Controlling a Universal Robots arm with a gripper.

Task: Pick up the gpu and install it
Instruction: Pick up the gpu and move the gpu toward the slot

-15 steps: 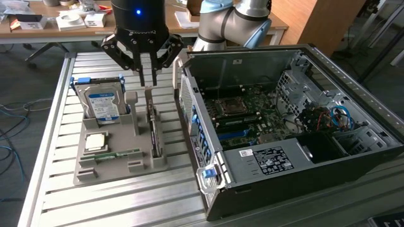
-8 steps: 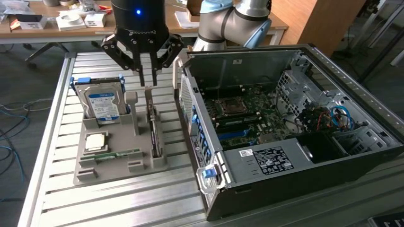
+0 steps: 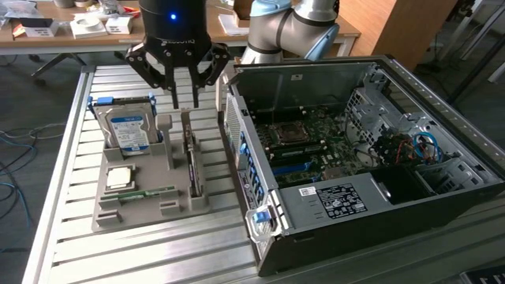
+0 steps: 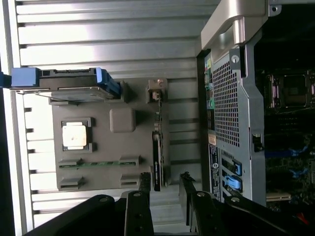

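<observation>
One arm, one gripper (image 3: 184, 105), fingers part open with nothing between them. It hangs above the grey parts tray (image 3: 150, 218) and touches nothing.

The gpu (image 3: 191, 161) stands on its long edge in a slot along the side of the tray nearest the open PC case (image 3: 347, 195). It is a thin dark card, upright, not yet lifted. Its long axis runs along the tray, roughly parallel to the side of the case (near-to-far in the exterior view).

Key relation: the gpu lies below the gripper. In the wrist view the gripper (image 4: 165, 183) has one dark finger on each side of the line of the gpu (image 4: 157, 157), so the gap spans the card's thin dimension and the closing direction crosses its flat faces. The card's end sits closer to one finger than the other, so I judge the centring slightly off. I cannot tell height above the card exactly; in the exterior view the fingertips look clear of its top edge.

Other parts in the tray, none touched:
- hard drive (image 3: 130, 131), blue label, standing at the far end, apart from the gpu
- CPU (image 3: 120, 176), flat in its pocket
- green memory stick (image 3: 146, 193), lying crosswise

Motherboard (image 3: 311, 139) is exposed inside the case; no card seated there that I can make out.
</observation>
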